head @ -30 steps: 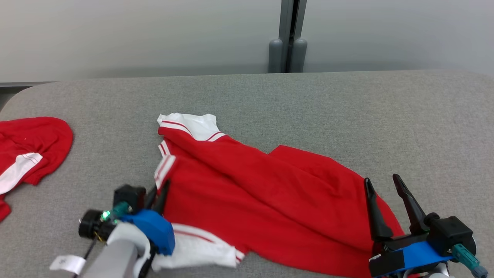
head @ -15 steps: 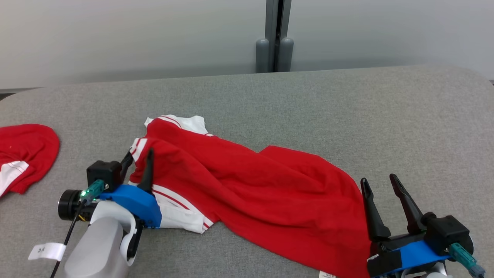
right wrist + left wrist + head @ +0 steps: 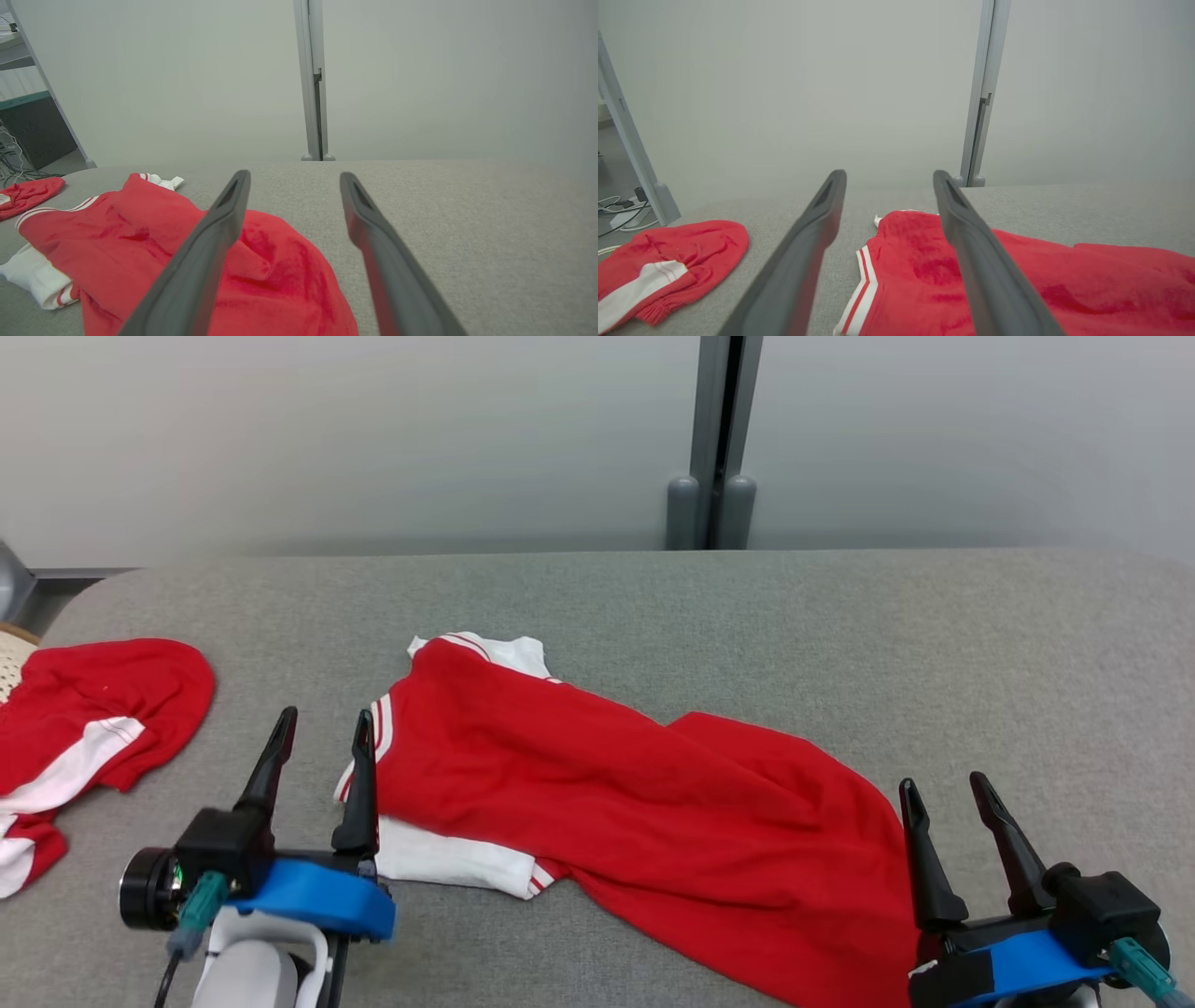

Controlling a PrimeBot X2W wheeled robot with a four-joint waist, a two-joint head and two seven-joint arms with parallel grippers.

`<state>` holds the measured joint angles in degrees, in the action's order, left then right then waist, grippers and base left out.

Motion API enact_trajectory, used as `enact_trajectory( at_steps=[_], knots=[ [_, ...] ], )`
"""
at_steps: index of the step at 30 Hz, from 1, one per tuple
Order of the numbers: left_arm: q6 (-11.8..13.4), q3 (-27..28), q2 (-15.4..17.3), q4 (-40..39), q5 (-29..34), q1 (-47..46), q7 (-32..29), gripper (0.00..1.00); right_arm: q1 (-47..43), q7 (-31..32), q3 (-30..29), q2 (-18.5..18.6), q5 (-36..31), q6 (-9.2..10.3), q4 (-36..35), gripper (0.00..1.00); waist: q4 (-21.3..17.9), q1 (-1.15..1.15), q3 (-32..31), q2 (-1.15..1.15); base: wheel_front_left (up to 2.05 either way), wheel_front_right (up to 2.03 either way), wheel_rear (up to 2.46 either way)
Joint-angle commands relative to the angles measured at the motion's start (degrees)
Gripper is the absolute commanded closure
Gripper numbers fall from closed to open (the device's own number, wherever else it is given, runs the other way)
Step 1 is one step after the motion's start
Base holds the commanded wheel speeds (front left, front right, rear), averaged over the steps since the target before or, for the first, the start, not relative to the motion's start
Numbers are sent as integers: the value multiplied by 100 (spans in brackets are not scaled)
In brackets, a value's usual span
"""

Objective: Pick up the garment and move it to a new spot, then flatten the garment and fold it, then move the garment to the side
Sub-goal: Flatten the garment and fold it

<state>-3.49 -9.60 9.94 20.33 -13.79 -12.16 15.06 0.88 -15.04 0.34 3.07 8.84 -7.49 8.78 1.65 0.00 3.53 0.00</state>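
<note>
Red garment (image 3: 616,793) is seen crumpled, not folded, at the middle of the table (image 3: 840,635). Left gripper (image 3: 326,713) is held apart and empty at table front-left, right gripper (image 3: 943,780) likewise at front-right. Risk: one layer alone gets pinched, and bunching is worsened. Second red garment (image 3: 103,709) at table's left end could be snagged.

Bright diffuse light; faint shadow under garment (image 3: 607,784); wrist views slightly hazy.
</note>
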Motion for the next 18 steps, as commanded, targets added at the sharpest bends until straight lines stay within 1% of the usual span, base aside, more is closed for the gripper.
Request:
enact_trajectory(
  at_steps=[1,2,5,8,14,18],
  knots=[
    [-23,137,-76,-302,132,241,14,0,-79,-20,-20,-3,22,-1,-1,0,43,0,-49,0,0,0,0],
    [-23,137,-76,-302,132,241,14,0,-79,-20,-20,-3,22,-1,-1,0,43,0,-49,0,0,0,0],
    [-69,301,-221,-784,371,556,14,0,-123,-20,-42,-7,20,-1,7,0,111,0,-133,0,0,0,0],
    [-108,422,-334,-1103,542,861,15,0,-181,-20,-64,-9,16,-1,7,0,154,0,-206,0,0,0,0],
    [-145,569,-477,-1229,776,1297,15,0,-300,-20,-129,-14,-23,-1,-14,0,211,0,-258,0,0,0,0],
    [-156,646,-534,-1191,872,1374,15,0,-352,-20,-182,-17,-47,-1,22,0,240,0,-252,0,0,0,0]
  ],
)
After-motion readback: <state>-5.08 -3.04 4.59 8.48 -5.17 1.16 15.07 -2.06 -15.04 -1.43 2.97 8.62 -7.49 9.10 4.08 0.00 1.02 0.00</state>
